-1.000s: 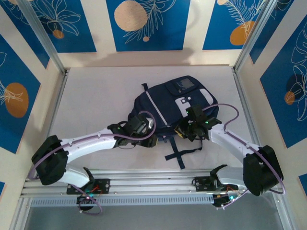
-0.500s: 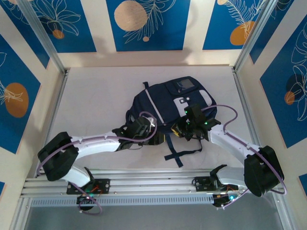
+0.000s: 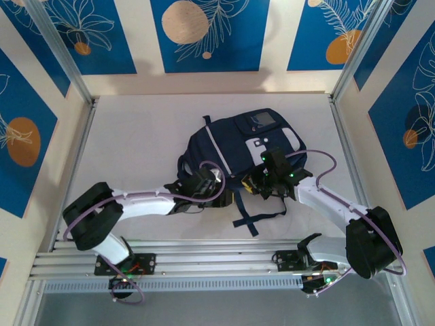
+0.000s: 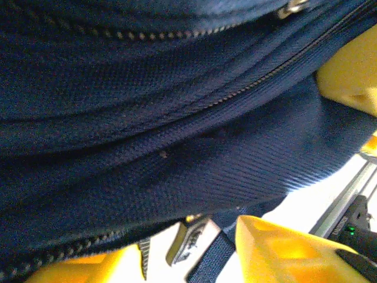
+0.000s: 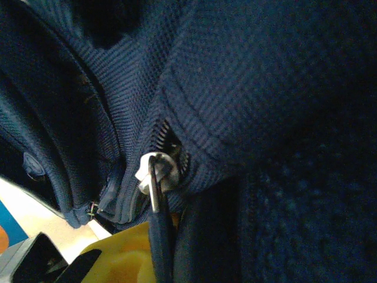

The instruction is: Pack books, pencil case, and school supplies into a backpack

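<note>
The navy backpack (image 3: 245, 144) lies flat mid-table, its straps trailing toward me. My left gripper (image 3: 209, 187) sits at its near-left edge. In the left wrist view the yellow fingers (image 4: 283, 250) stand apart under the fabric (image 4: 177, 130). A zipper pull (image 4: 189, 242) and a strap (image 4: 217, 259) hang loose between them. My right gripper (image 3: 257, 183) is at the near-right edge, shut on the dark zipper pull cord (image 5: 159, 233) below a silver slider (image 5: 154, 171). The books, pencil case and school supplies are hidden.
Aluminium rails (image 3: 217, 248) run along the near edge under both arm bases. Upright frame posts (image 3: 353, 61) and patterned walls close in the sides and back. White tabletop (image 3: 136, 136) spreads left of the bag. A yellow part (image 4: 350, 73) shows beyond the fabric.
My left arm has slid right along the bag's near edge, and its jaws have narrowed. The right gripper has crept slightly up and left, still holding the pull.
</note>
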Motion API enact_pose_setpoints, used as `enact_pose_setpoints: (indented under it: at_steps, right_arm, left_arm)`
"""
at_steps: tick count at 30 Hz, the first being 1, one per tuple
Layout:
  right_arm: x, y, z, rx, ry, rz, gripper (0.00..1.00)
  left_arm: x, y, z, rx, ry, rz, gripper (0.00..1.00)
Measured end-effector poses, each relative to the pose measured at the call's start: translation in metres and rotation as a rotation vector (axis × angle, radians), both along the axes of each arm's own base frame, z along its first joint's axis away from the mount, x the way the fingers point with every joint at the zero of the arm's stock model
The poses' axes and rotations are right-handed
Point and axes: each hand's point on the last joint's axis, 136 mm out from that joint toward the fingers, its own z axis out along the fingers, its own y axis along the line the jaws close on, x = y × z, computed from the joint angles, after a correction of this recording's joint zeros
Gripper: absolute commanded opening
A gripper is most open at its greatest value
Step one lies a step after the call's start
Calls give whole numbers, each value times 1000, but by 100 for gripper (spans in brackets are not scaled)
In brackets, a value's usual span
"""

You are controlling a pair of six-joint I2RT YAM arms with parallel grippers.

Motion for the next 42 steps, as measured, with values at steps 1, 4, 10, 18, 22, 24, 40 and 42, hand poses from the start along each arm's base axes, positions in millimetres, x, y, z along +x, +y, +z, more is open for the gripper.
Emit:
enact_pose_setpoints:
  at_steps: [1,4,10,18,22,24,40,42]
  right_arm:
    - [0,0,0,1,0,-2,0]
    - [1,1,1,8,-2,-4,0]
    - [0,4,2,14,-5,5,0]
    - [-2,5,4,-3,-31,28,0]
    - [-3,5,4,-11,-39,42,0]
    - [-3,5,3,-14,-42,48,0]
    - [-16,-4,0,-149,-48,148,0]
    - [-17,-6,-2,-163,-45,152,0]
  left_arm:
    - [0,0,-3,5,3,-1,28]
    - [0,1,-10,25,1,-9,12]
    - [3,7,-2,62,-51,-26,0]
    - [-2,20,16,93,-102,-65,0]
    - [-5,22,17,109,-114,-92,0]
    - [-7,22,16,108,-108,-107,0]
    - [-23,29,17,217,-63,-257,0]
    - [-23,29,14,237,-54,-272,0]
